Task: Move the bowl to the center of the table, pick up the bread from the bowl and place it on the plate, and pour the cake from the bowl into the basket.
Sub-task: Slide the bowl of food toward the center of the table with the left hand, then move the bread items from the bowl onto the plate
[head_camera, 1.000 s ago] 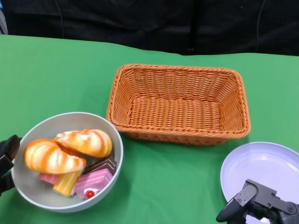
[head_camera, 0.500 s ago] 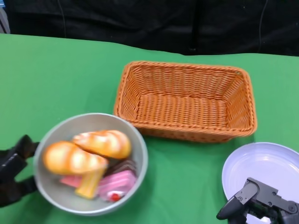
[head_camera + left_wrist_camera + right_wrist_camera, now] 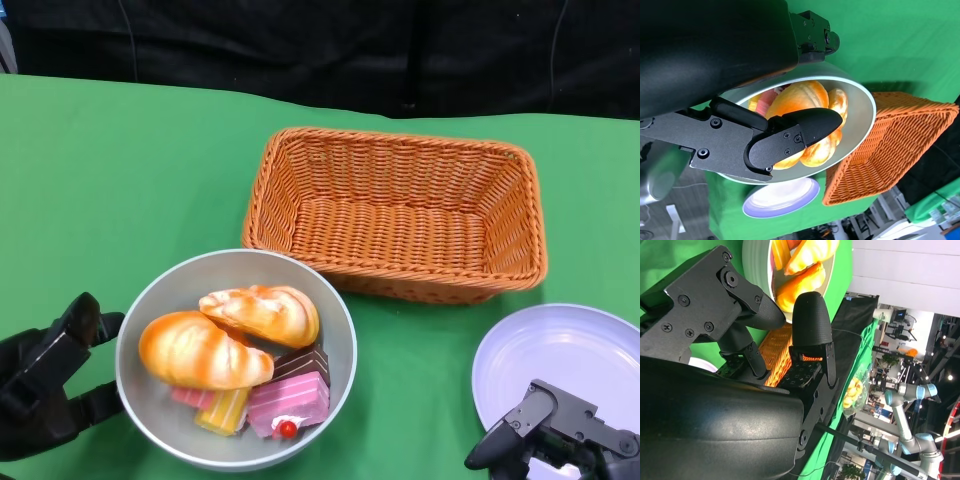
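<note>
Grey bowl [image 3: 236, 360] is pushed at its rim by the left hand [image 3: 45, 385], short of centre; 2 breads [image 3: 235, 335] and cake [image 3: 288, 400] remain inside. Plate [image 3: 565, 360] and basket [image 3: 395, 215] are unfilled; right hand [image 3: 560, 440] hangs with fingers apart, nothing held

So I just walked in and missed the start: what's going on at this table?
The robot's left hand is at the rim of a grey bowl holding two bread rolls and some cake slices, apparently sliding it toward the table's middle. The wicker basket behind it is empty, and so is the white plate. The right hand holds nothing, hanging over the plate's near edge.
</note>
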{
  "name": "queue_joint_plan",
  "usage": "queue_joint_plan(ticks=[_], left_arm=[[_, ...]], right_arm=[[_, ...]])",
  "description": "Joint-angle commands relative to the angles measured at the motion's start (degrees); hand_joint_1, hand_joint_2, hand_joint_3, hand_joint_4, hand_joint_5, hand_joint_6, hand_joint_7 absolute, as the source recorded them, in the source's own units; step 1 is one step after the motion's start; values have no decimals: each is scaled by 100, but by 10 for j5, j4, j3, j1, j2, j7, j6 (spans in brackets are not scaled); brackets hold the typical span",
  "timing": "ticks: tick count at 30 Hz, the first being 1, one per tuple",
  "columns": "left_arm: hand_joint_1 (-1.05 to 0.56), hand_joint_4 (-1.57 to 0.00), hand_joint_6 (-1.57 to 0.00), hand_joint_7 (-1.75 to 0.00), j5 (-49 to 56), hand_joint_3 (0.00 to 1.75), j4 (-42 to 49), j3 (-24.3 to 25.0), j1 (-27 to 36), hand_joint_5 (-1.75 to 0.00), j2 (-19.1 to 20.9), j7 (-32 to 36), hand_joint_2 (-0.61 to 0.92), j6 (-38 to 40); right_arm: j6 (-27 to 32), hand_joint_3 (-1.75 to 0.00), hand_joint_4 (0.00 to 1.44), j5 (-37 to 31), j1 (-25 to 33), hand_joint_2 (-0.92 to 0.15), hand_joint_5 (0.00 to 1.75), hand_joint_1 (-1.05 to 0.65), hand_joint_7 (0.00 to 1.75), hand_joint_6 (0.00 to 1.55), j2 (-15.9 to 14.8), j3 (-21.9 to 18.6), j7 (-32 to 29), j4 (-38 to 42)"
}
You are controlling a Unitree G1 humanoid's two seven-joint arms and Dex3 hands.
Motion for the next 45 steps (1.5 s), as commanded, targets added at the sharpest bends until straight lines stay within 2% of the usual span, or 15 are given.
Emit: queue_joint_plan(ticks=[1,6,12,17,19,23,26,37,38,39,41,42,45], left_arm=[[-65,0,0,0,-6,83,-31,19,-4,0,-25,23,92,25],[-65,0,0,0,-3,82,-51,31,-10,0,-49,38,92,48],[-64,0,0,0,-8,80,-44,10,-21,0,-55,22,92,49],[-65,0,0,0,-4,76,-40,-9,-31,0,-53,24,92,44],[-65,0,0,0,-3,76,-40,-10,-32,0,-53,24,92,43],[-63,0,0,0,1,73,-40,-19,-40,0,-60,29,92,12],[-63,0,0,0,-3,72,-45,-22,-43,0,-60,28,92,-3],[-63,0,0,0,-14,72,-46,-25,-48,0,-61,28,92,5],[-63,0,0,0,-16,72,-49,-28,-45,0,-75,31,92,15],[-64,0,0,0,-17,71,-51,-31,-43,0,-85,34,92,22],[-64,0,0,0,-17,71,-54,-32,-39,0,-100,37,92,33],[-64,0,0,0,-16,71,-55,-31,-39,0,-103,37,92,35],[-64,0,0,0,-10,71,-53,-35,-38,0,-105,37,92,39]], right_arm=[[-12,-130,79,-8,3,-41,174,-6,131,77,-4,3,2,-18],[-15,-131,77,-9,1,-40,174,-5,131,77,-5,4,2,-18],[-50,-134,76,-48,-24,-35,165,-2,125,76,-5,-2,-21,-13],[-45,-123,63,-83,-45,-37,141,-8,101,63,-10,-2,-27,-33],[-43,-121,62,-85,-47,-38,139,-9,99,62,-10,-2,-28,-34],[-10,-117,48,-124,-68,-38,129,-17,92,52,-20,3,-9,-71],[1,-109,45,-134,-77,-41,128,-20,91,49,-24,8,-7,-79],[20,-104,45,-155,-89,-44,131,-21,91,49,-28,17,-8,-89],[27,-104,44,-173,-110,-44,131,-21,91,49,-36,18,4,-87],[32,-82,37,-187,-125,-53,125,-28,89,41,-42,19,13,-85],[46,-54,31,-213,-147,-66,121,-34,89,34,-51,21,27,-83],[51,-44,29,-219,-151,-71,121,-36,88,32,-53,22,30,-83],[66,-27,25,-250,-169,-78,119,-39,85,28,-56,28,38,-80]])
